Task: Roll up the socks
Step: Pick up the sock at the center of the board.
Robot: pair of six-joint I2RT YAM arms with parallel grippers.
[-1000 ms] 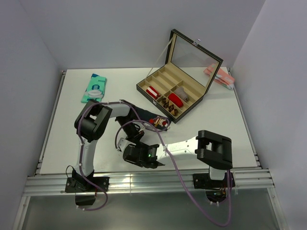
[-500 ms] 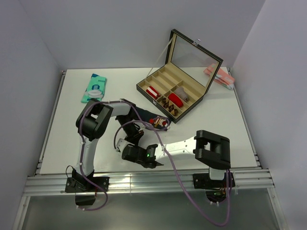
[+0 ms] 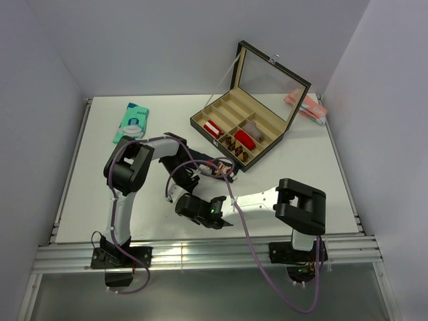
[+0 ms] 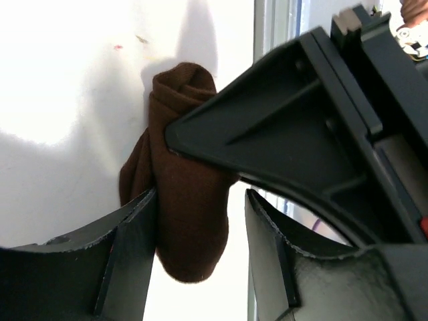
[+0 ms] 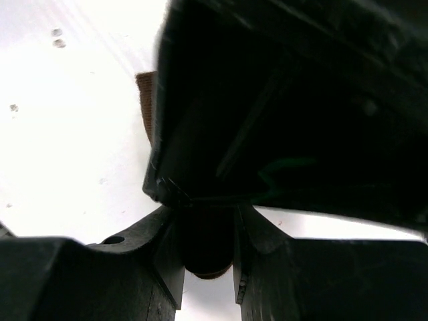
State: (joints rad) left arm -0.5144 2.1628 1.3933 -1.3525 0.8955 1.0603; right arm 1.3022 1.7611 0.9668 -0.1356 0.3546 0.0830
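Note:
A dark brown sock [image 4: 177,120], rolled into a stubby roll, lies on the white table. My left gripper [image 4: 200,200] straddles its lower end and is open: the left finger [image 4: 137,234] touches the fabric, and the right finger [image 4: 264,234] stands apart with a bright gap. The right gripper [image 5: 206,221] is shut on the same sock [image 5: 204,257], which fills the space between its fingers. In the top view both grippers meet near the table's front middle, left gripper [image 3: 190,179] above right gripper [image 3: 182,198], and the sock is hidden beneath them. A navy sock shows in front of the box.
An open compartment box [image 3: 264,144] with red rolls [image 3: 243,139] stands at the back middle. A teal packet [image 3: 131,122] lies at the back left and a pink packet [image 3: 304,105] at the back right. The table's front rail [image 3: 200,251] runs close in front of the grippers.
The left gripper's jaws have spread apart off the sock. The right gripper has closed on the sock. Both wrists shifted slightly away from the front edge.

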